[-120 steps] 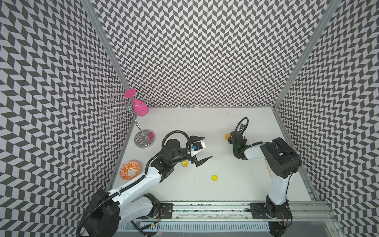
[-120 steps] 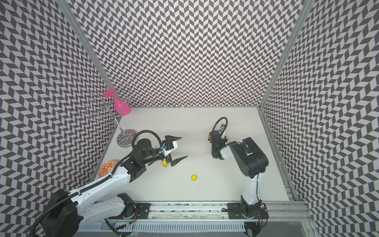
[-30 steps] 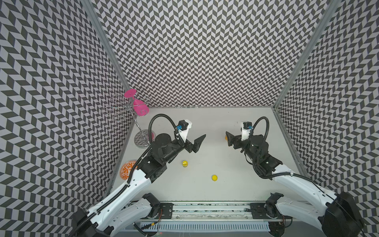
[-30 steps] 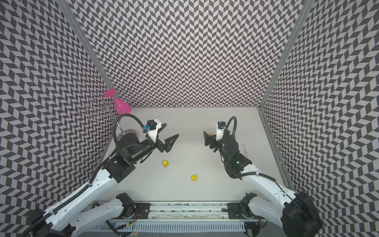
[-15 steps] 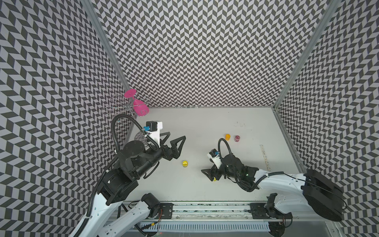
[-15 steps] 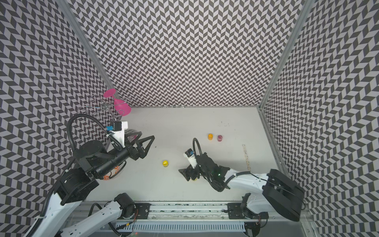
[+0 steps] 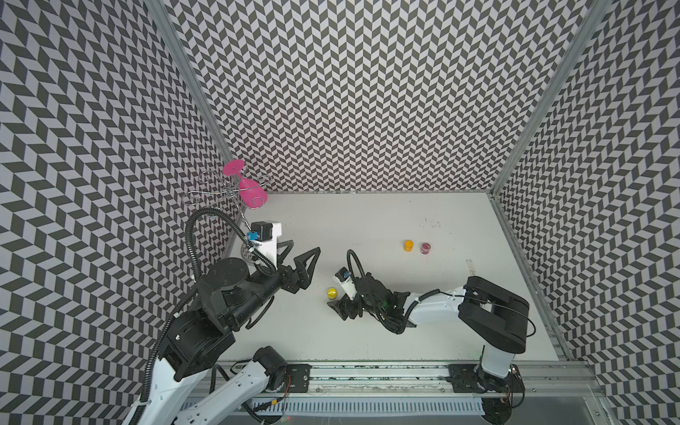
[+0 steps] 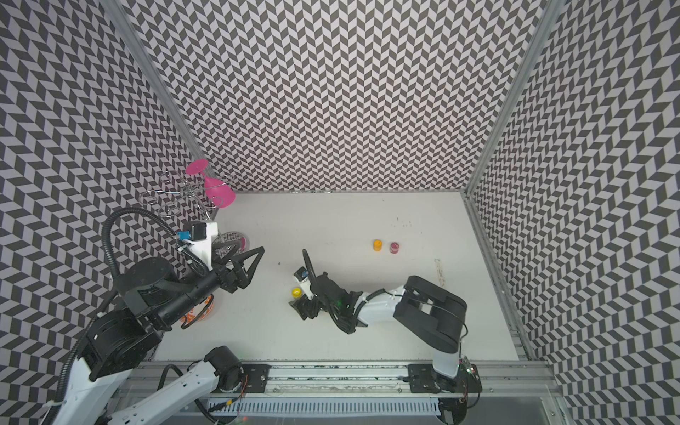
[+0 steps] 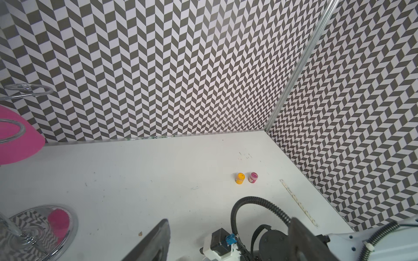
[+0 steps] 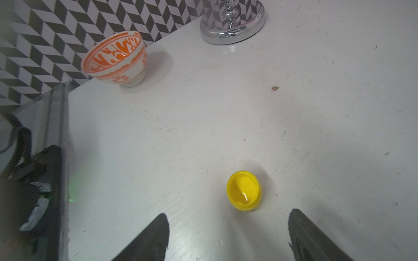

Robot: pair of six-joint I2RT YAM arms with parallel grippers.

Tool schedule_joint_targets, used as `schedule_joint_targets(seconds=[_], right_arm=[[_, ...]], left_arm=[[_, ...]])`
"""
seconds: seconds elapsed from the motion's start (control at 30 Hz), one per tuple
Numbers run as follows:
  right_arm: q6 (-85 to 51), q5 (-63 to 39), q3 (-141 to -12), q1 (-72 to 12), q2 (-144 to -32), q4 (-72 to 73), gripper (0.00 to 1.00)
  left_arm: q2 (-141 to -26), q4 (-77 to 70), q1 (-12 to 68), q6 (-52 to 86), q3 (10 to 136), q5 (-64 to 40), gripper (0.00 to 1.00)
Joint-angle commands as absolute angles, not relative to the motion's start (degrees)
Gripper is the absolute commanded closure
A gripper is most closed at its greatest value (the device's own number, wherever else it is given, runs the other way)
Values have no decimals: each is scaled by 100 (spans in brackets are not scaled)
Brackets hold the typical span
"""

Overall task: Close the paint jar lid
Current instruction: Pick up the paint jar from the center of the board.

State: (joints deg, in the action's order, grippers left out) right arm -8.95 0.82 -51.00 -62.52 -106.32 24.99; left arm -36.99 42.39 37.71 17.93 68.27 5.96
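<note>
Nearest the camera head, the aluminium rail carrying both arm bases is noted along the front edge of the white table.

The left gripper is held high above the left part of the table. Its fingers are spread and nothing is pinched between them. An orange-patterned bowl stands upright near the table's front left corner. It is seen whole in the right wrist view and is largely hidden under the left arm in both top views.

The right gripper is held low over the table, towards the front and centre. Its fingers are spread wide and nothing is held. The yellow paint jar stands upright just ahead of the fingertips, not between them, and no contact is seen. The jar is uncapped and wet yellow paint is exposed at its mouth. In both top views it is recorded between the two grippers, just beside the right one. The lid cannot be located in any view.

Further back, the chrome glass rack stands at the left edge of the table. A pink wine glass is hung upside down from its wire arms.

Towards the right rear, an orange paint jar and a magenta paint jar stand upright side by side, near each other but apart. A pale strip lies flat near the right wall.

Farthest off, the table is enclosed on three sides by chevron-patterned walls.
</note>
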Motion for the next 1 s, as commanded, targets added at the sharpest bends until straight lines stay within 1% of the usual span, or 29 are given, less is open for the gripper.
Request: schedule_joint_targets(seconds=[0.0, 0.1, 0.37, 0.53, 0.83, 0.97], right_arm=[[-837, 368, -5361, -6284, -10926, 2782, 21], [-825, 385, -5572, -6301, -11163, 2666, 28], [-810, 500, -5845, -6329, -11468, 2505, 39], [-806, 515, -5937, -6337, -11555, 2410, 49], [-808, 555, -6002, -6363, -11619, 2329, 54], [-831, 596, -6029, -6372, -11636, 2306, 67]], left_arm=[[-3656, 4414, 3751, 1710, 6948, 704, 18], [-3623, 4372, 3753, 1714, 6871, 643, 18], [-3472, 4219, 3746, 1696, 6714, 711, 17], [-3472, 4169, 3753, 1661, 6689, 747, 16], [-3429, 4131, 3752, 1660, 6635, 791, 16], [-3410, 4131, 3747, 1663, 6601, 800, 16]])
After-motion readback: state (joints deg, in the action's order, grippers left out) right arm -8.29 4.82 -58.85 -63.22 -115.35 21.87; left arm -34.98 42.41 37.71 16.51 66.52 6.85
